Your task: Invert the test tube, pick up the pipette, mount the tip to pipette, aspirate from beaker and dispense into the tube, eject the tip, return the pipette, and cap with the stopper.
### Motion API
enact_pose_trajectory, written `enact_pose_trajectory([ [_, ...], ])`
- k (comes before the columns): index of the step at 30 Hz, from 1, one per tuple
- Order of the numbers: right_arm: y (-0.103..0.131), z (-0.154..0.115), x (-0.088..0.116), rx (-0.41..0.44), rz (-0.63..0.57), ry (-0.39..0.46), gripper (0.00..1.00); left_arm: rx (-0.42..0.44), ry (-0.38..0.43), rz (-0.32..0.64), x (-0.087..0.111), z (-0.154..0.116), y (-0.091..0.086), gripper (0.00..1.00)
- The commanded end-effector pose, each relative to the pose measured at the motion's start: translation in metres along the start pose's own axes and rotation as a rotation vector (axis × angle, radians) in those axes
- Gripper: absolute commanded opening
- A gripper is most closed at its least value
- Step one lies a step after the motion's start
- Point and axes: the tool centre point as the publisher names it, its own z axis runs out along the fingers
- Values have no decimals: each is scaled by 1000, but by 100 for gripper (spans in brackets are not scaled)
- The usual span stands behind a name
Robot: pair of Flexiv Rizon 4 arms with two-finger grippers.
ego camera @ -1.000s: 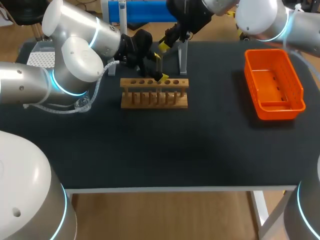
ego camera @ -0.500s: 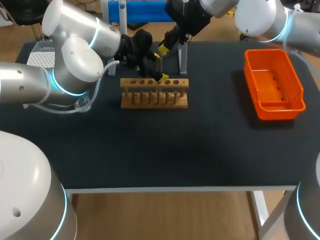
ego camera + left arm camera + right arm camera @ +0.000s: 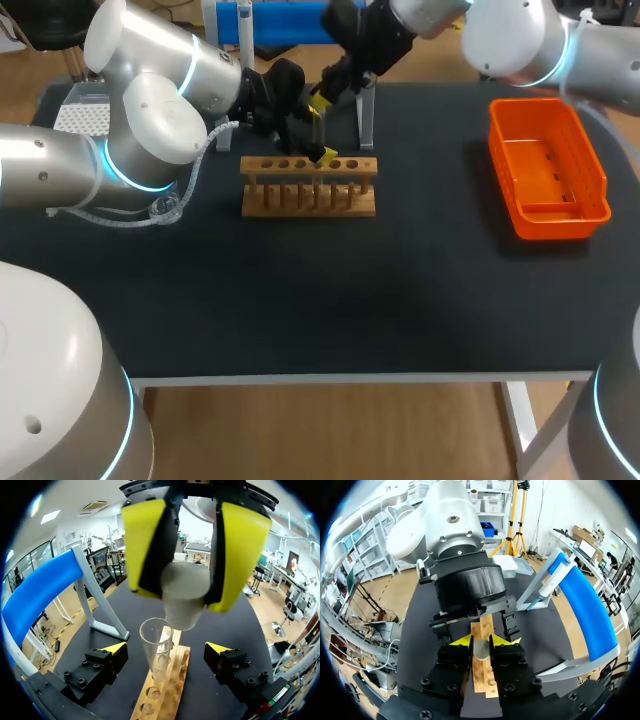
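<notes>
Right pincer (image 3: 187, 580) clenched on the grey stopper (image 3: 184, 597), its yellow pads pressing it from two sides. The stopper hangs just to one side of the open mouth of the test tube (image 3: 156, 650), which stands upright in a hole of the wooden rack (image 3: 165, 695). Whether the stopper touches the rim cannot be told. Left pincer (image 3: 481, 644) released, one finger on each side of the rack and clear of the tube. The rack sits towards the far side of the dark counter (image 3: 400, 290); the orange tray (image 3: 590, 190) lies well apart from it.
</notes>
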Motion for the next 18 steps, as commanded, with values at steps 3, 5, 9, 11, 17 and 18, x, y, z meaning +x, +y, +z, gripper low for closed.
enact_pose_trajectory([
  [3,2,0,-4,1,-1,-5,0,-3,3,-1,-1,-1,-1,100],
  [5,2,0,-4,0,1,-7,0,-3,3,-1,-1,-1,-1,100],
  [9,0,1,-3,-2,7,-8,0,-3,3,-1,-1,-1,-1,100],
  [11,-2,1,-3,-2,9,-8,0,-3,3,-1,-1,-1,-1,100],
  [17,-3,2,-3,-4,12,-6,0,-3,3,-1,-1,-1,-1,100],
  [18,-3,3,-3,-5,11,-7,0,-3,3,-1,-1,-1,-1,100],
])
